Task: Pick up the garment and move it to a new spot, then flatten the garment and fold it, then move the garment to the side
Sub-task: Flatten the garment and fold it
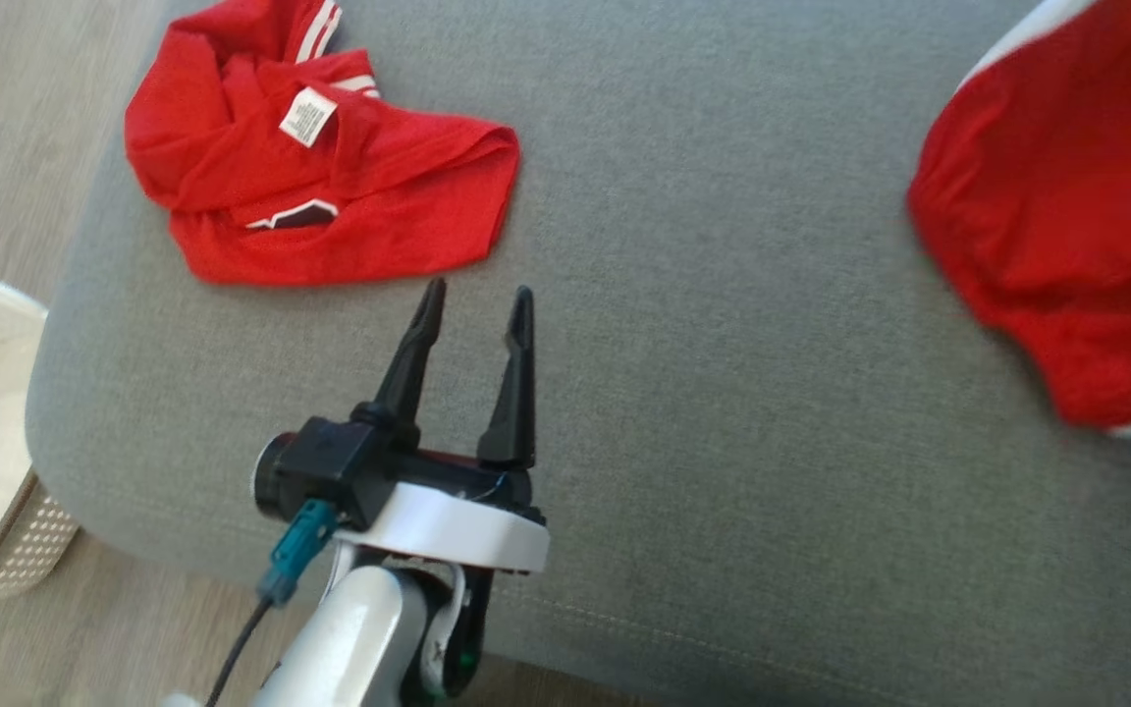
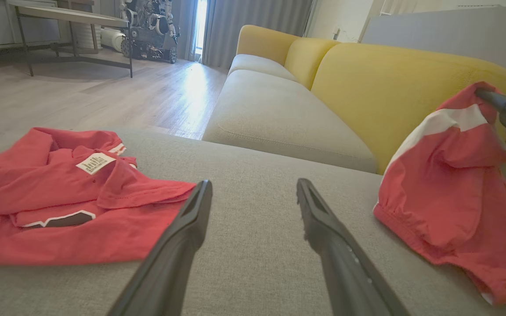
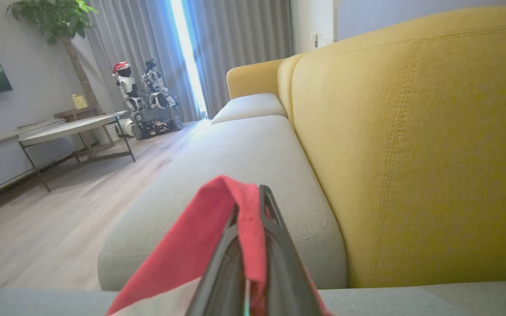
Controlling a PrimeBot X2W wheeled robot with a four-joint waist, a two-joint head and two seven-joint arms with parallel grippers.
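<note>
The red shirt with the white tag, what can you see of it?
This red thin-fabric shirt lies crumpled and loosely folded on the grey cushion, near its corner. A white printed tag faces up, white stripes edge one part, and a dark white-edged patch peeks out. Only the cushion touches it; the open left gripper hovers just short.

Head overhead, wrists low toward sofa [image 2: 389, 79], common garment [image 1: 1056, 196]

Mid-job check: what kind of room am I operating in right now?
Most likely a living room, possibly a staged one: a yellow-backed sofa, floor-length curtains, and a leafy plant near a low table on a wood floor.
</note>
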